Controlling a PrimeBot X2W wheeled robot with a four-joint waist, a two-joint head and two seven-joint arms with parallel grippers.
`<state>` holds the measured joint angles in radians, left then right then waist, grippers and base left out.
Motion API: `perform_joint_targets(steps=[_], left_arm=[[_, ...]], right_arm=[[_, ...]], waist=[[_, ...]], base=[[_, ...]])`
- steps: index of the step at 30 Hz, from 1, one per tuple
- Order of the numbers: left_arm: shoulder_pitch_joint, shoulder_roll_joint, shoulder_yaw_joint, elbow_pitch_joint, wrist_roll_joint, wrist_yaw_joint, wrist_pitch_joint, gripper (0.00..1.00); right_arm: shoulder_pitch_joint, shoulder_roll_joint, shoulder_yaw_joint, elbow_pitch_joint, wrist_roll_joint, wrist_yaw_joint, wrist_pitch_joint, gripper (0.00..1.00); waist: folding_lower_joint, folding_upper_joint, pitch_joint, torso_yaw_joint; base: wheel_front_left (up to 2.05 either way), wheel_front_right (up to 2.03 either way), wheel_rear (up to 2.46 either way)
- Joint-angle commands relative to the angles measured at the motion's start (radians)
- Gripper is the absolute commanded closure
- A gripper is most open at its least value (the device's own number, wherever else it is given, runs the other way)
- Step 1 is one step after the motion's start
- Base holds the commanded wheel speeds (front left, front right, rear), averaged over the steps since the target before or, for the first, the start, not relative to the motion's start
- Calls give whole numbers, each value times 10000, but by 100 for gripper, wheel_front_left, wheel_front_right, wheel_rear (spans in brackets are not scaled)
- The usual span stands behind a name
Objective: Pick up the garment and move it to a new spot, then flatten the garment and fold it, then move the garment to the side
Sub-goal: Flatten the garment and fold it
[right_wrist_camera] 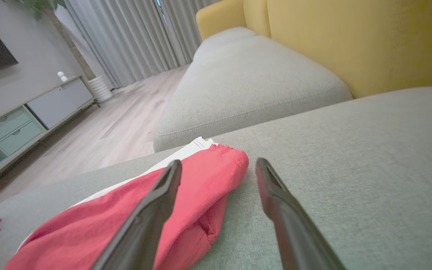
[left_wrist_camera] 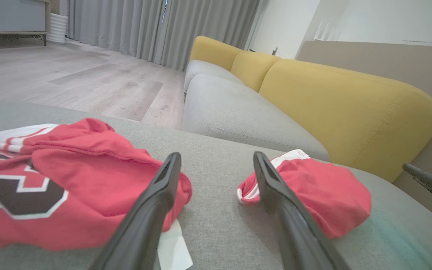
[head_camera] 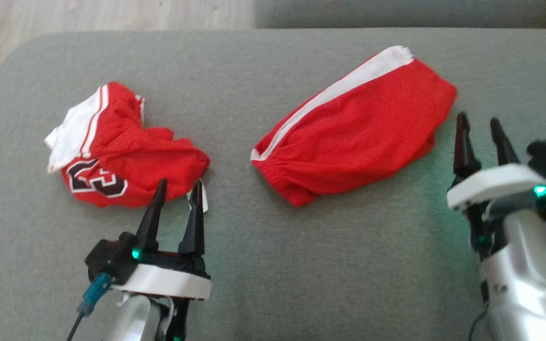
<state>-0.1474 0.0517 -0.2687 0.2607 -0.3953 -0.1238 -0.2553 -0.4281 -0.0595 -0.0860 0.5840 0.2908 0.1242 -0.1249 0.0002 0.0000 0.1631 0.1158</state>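
Left gripper (head_camera: 179,183): spread, empty, at edge of crumpled red jersey (head_camera: 126,151) | right gripper (head_camera: 478,118): spread, empty, beside red shorts (head_camera: 358,128) | grey cushion (head_camera: 273,265) underneath

A wide grey fabric cushion (head_camera: 263,265) carries two pieces. At ten o'clock lies a crumpled red jersey (head_camera: 126,156) with white trim and a dark number. At two o'clock, well apart, lie folded red shorts (head_camera: 363,137) with a white stripe.
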Motion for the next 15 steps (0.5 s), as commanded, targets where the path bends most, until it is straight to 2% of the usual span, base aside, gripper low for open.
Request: perform_joint_targets(steps=[1,8,13,15], left_arm=[[-405,-2,162,-205,43,-27,-64,0],[-787,-11,-326,-213,-326,-49,-64,0],[-994,-13,-672,-214,-537,-53,-64,0],[-1063,-13,-758,-224,-602,-52,-64,0]], right_arm=[[-641,87,7,-63,93,65,182,0],[-2380,-272,-1651,1724,-298,65,1112,0],[-3299,-857,-2767,3180,-1452,65,1412,0],[-3600,-905,-3083,3671,-1812,65,1509,0]], waist=[[-2,0,337,394],[-2,0,1016,1266],[-2,0,1414,1763],[-2,0,1507,1900]], base=[[0,0,0],[0,0,0],[0,0,0],[0,0,0]])
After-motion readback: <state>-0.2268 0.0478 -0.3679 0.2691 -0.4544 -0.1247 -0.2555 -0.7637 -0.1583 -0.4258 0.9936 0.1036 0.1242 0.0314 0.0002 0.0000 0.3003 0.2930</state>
